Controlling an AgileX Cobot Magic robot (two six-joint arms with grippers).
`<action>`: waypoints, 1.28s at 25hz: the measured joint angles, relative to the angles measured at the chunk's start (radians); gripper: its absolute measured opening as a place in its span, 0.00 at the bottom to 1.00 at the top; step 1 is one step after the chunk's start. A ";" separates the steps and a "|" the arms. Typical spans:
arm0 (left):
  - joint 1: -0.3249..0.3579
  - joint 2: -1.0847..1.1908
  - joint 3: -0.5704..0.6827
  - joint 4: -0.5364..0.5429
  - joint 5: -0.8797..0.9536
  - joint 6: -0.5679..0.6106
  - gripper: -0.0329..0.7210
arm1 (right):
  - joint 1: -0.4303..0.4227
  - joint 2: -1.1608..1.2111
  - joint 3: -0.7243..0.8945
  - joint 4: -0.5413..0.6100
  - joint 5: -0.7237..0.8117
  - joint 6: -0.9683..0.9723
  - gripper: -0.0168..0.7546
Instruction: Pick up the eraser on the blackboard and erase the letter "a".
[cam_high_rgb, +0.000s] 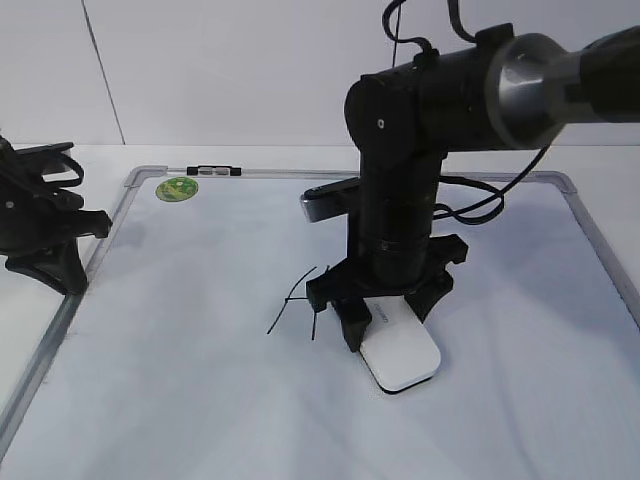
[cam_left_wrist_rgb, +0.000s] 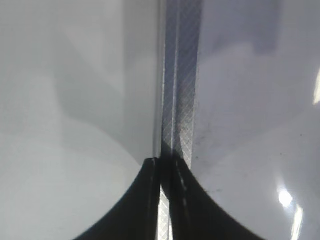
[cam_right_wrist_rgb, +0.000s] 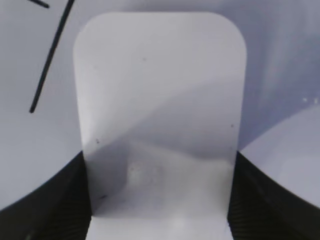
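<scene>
The eraser (cam_high_rgb: 402, 358), a white rounded block with a black base, lies flat on the blackboard (cam_high_rgb: 180, 390), a white board in a silver frame. My right gripper (cam_high_rgb: 390, 322) reaches straight down over it. In the right wrist view the eraser (cam_right_wrist_rgb: 160, 90) fills the gap, and the right gripper (cam_right_wrist_rgb: 160, 167) has both black fingers pressed against its long sides. Thin angular black strokes (cam_high_rgb: 292, 300) lie just left of the eraser. They are what shows of the letter "a". My left gripper (cam_high_rgb: 72, 282) rests shut on the board's left frame (cam_left_wrist_rgb: 182, 75).
A round green sticker (cam_high_rgb: 177, 188) sits in the board's far left corner, with a small black clip (cam_high_rgb: 212, 171) on the top frame beside it. The right arm's body (cam_high_rgb: 400, 200) and cables hide the board's middle.
</scene>
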 joint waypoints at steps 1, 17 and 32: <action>0.000 0.000 0.000 0.000 0.000 0.000 0.06 | 0.001 0.000 0.000 0.004 -0.002 0.000 0.71; 0.000 0.000 0.000 0.000 0.000 0.000 0.06 | 0.002 0.000 0.000 0.041 -0.004 -0.014 0.71; 0.000 0.000 0.000 0.000 0.000 0.000 0.06 | 0.008 0.000 0.000 -0.030 0.000 0.035 0.71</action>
